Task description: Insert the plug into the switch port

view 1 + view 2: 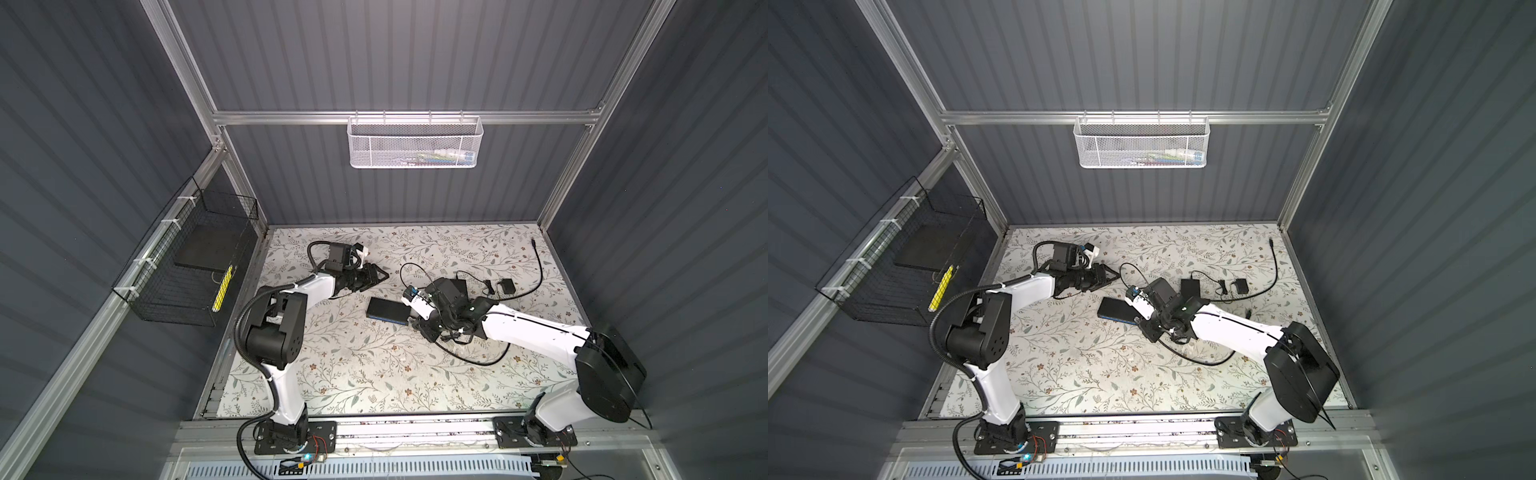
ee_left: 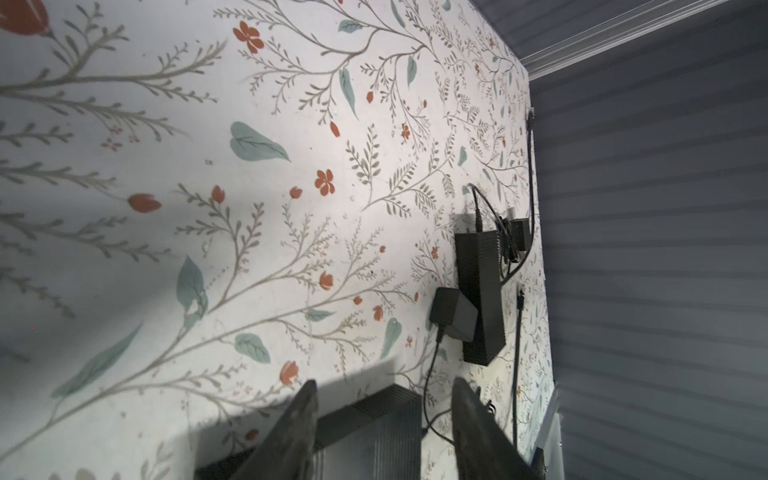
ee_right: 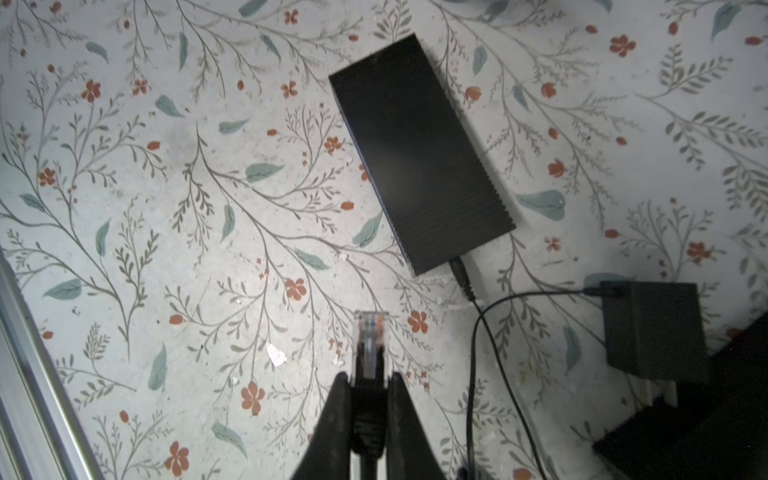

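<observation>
- Right tool [image 3: 368,380] is pinched narrow on the black boot of the clear network plug [image 3: 369,340], and I see the plug's tip poking out past the fingertips.
- The plug hangs over bare floral tabletop [image 3: 166,249], well apart from the switch [image 3: 419,149]. It isn't in any port.
- The switch is a flat black box lying flat mid-tabletop in both top views, with a blue strip [image 1: 386,320] along its near long side.
- In both top views my right tool sits just beside the switch's right end.
- A power lead [image 3: 462,276] is plugged into the switch's short end, and a black power adapter [image 3: 652,328] lies nearby.
- Left tool [image 2: 384,399] has its jaws standing apart, gripping nothing. The switch's ribbed end shows beyond the gap, and in the top views the tool hovers near the switch's far side.
- The plug's black cable [image 1: 478,360] loops across the tabletop beside the right arm.
</observation>
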